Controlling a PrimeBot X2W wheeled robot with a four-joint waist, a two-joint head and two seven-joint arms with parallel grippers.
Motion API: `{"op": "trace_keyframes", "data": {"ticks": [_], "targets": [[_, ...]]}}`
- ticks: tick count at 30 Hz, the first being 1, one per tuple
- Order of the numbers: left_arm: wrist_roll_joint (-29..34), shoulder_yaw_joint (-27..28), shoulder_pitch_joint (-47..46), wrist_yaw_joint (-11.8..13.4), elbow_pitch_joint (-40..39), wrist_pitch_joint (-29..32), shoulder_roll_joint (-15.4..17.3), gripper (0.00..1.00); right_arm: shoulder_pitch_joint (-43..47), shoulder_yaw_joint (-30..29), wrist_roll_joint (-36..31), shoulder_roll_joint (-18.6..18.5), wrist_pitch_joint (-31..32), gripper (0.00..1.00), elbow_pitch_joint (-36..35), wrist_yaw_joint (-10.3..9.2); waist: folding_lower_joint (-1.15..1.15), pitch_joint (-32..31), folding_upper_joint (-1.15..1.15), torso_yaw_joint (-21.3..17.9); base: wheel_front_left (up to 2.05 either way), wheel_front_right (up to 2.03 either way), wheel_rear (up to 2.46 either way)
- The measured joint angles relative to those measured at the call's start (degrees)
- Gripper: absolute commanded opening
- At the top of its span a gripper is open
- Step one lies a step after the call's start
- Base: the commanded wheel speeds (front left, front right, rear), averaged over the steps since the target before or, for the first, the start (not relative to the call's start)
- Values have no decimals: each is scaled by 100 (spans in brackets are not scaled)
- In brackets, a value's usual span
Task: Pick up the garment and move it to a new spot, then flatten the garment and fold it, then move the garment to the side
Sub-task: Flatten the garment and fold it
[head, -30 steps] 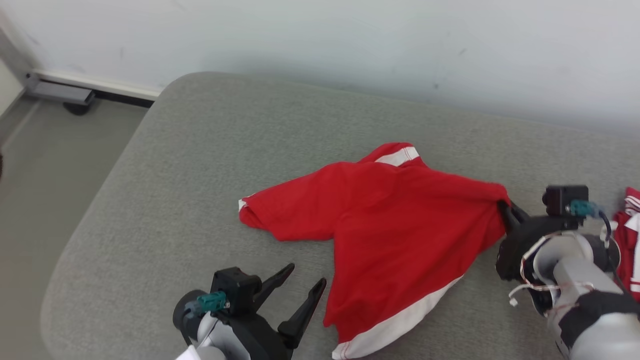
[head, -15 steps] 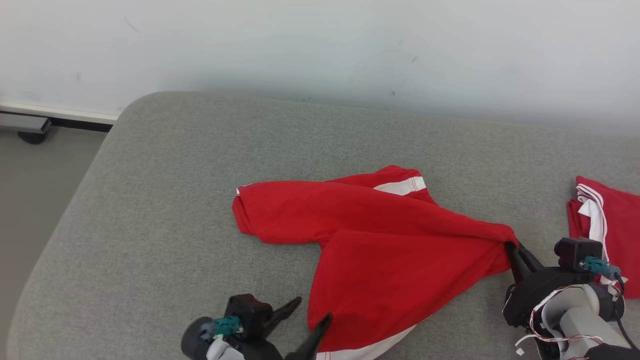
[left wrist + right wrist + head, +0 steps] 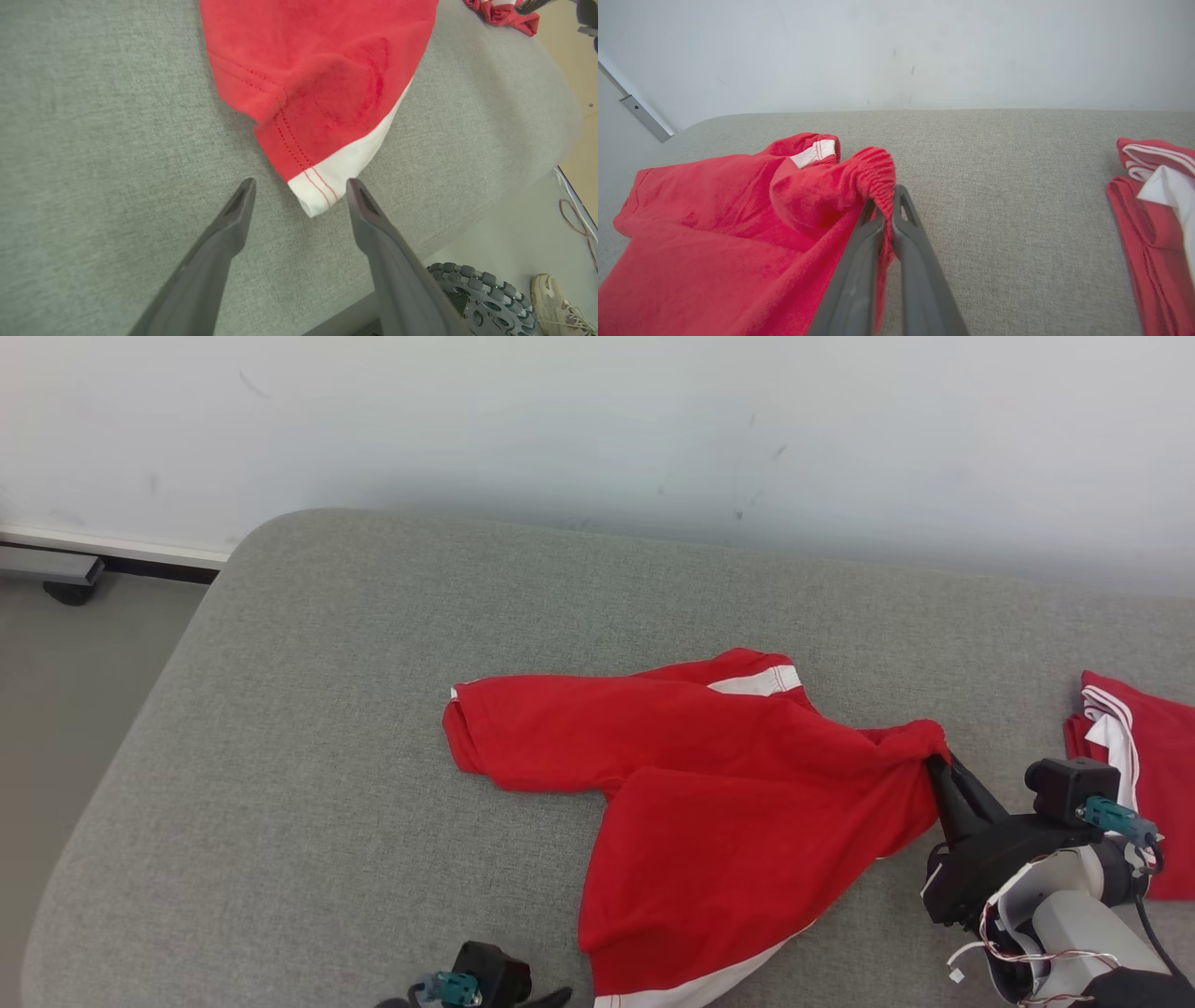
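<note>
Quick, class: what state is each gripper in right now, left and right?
Left gripper: open, holding nothing; the hem corner of the red shorts is near its fingertips.
Right gripper: shut on the red shorts' elastic waistband.

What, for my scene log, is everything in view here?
garment: 1, red with white trim, mid-cushion, gathered edge pinched by the right gripper
second garment: 1, red and white, cushion's right end
cushion: 1, grey, under both garments
wall: 1, white, behind the cushion
shoe: 1, pale, on the floor beside the cushion
wheel: 1, dark, toothed, near the shoe
left gripper: 1, dark, open, at the garment's white hem corner
right gripper: 1, dark, shut on garment
</note>
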Motion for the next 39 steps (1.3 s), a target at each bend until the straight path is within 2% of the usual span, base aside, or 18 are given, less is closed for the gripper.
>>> {"op": "trace_keyframes", "data": {"ticks": [11, 12, 14, 21, 27, 33, 39], "targets": [[-226, 14, 54, -241, 260, 200, -316, 100, 60, 35, -43, -56, 54, 0, -439, -63, 0, 61, 0, 1, 0, 0, 0], [-253, 19, 53, -283, 285, 212, -330, 75, 63, 34, -43, -64, 64, 0, -467, -93, 0, 67, 0, -1, 0, 0, 0], [-387, 126, 51, -299, 336, 179, -354, 0, 86, 31, -43, -74, 82, 0, -538, -108, 0, 79, 0, -4, 0, 0, 0], [-388, 441, -9, -286, 399, -129, -223, 0, 205, -57, -33, -153, 163, 0, -786, -196, 0, 94, 0, 20, 0, 0, 0], [-378, 833, -163, -81, 367, -523, 104, 0, 369, -80, 8, -181, 259, 0, -1002, -259, 0, 50, 0, 53, 0, 0, 0], [-367, 1006, -211, 10, 267, -777, 196, 0, 369, 4, 18, -180, 522, 0, -1057, -259, 0, 10, 0, 75, 0, 0, 0], [-339, 1068, -212, 67, 234, -929, 210, 0, -293, 198, 18, -115, 1021, 0, -869, -250, 0, 2, 0, 109, 0, 0, 0]]}}
